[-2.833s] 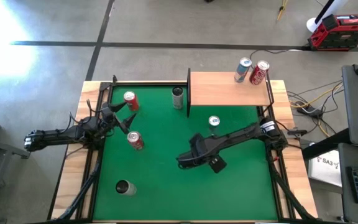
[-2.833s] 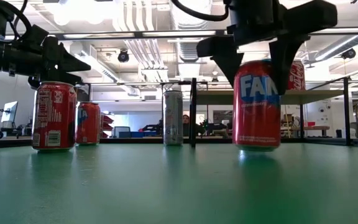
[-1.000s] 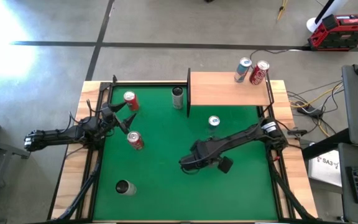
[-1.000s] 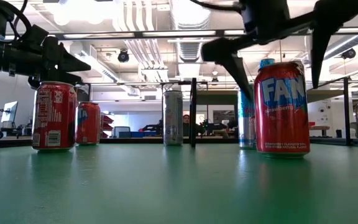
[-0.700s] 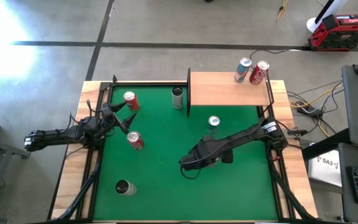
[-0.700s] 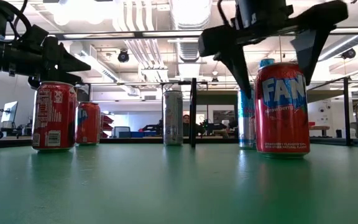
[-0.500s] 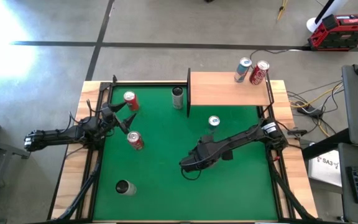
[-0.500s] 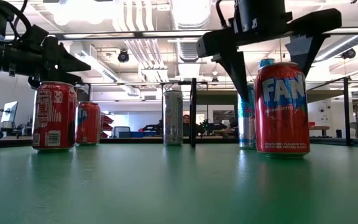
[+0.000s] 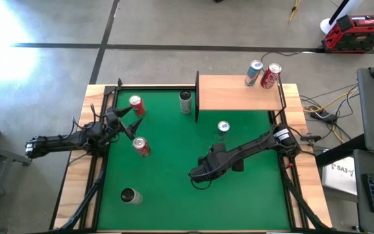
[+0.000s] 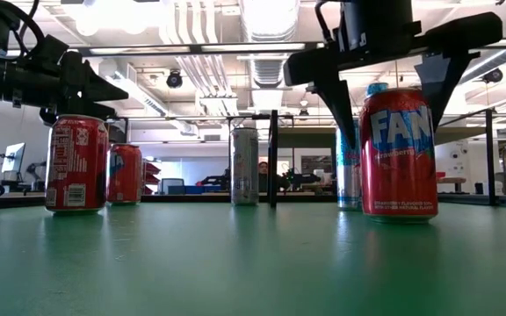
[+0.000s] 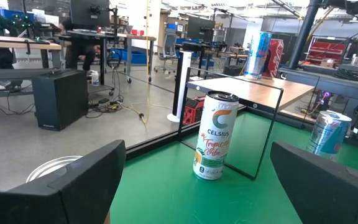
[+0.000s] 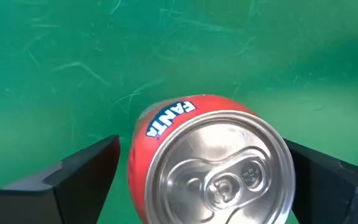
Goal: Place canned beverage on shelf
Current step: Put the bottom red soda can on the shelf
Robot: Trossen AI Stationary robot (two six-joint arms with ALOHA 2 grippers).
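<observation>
A red Fanta can (image 10: 400,154) stands upright on the green mat; in the high view my right gripper hides it. My right gripper (image 9: 200,173) hangs over the can, open, pointing down. Its two fingers stand either side of the can's top (image 12: 222,171) with a gap on each side. The light-wood shelf (image 9: 236,97) with black rails sits at the far right and carries two cans (image 9: 263,75). My left gripper (image 9: 127,123) is open and empty at the left, between two red cans (image 9: 136,104) (image 9: 141,146).
A tall Celsius can (image 9: 186,102) stands by the shelf's left rail; it also shows in the left wrist view (image 11: 215,144). A blue-silver can (image 9: 223,127) stands in front of the shelf. Another can (image 9: 130,195) stands near the front left. Bare mat lies at the middle front.
My right gripper has turned about its wrist above the Fanta can, so its open fingers now stand level on either side of the can's top. The can has stayed upright but shifted to the right and nearer in the low view.
</observation>
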